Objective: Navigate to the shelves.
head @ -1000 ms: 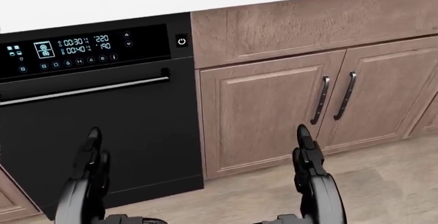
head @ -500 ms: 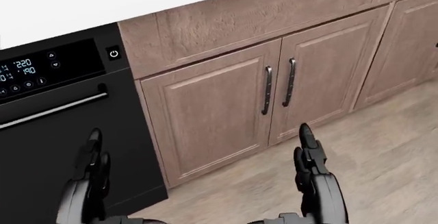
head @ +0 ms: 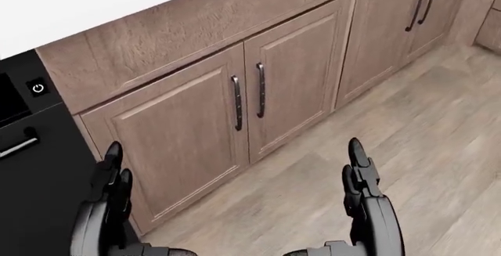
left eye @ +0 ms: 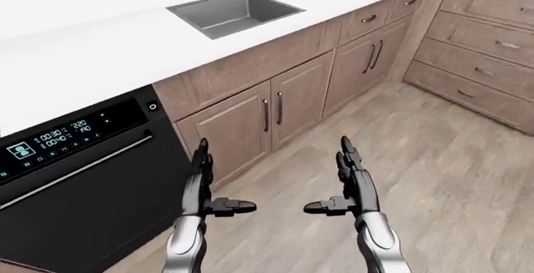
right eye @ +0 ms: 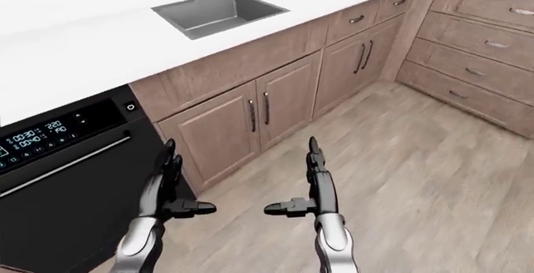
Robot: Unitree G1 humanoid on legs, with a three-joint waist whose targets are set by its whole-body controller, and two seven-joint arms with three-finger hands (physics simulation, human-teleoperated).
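Observation:
No shelves show in any view. My left hand (left eye: 205, 182) and right hand (left eye: 346, 176) are held out low over the wooden floor (left eye: 434, 179), fingers straight and thumbs turned inward, both open and holding nothing. They face a run of brown cabinet doors (left eye: 271, 107) under a white counter (left eye: 108, 47). In the head view the two hands, left hand (head: 110, 194) and right hand (head: 362, 188), rise from the bottom edge.
A black oven (left eye: 75, 179) with a lit display stands at the left. A steel sink (left eye: 235, 12) with a tap sits in the counter. More drawers (left eye: 484, 47) run down the right wall, forming a corner. Bare floor stretches to the right.
The whole head view has swung right: the oven has slid off to the left edge and the cabinet doors now fill the middle. My hands keep the same pose.

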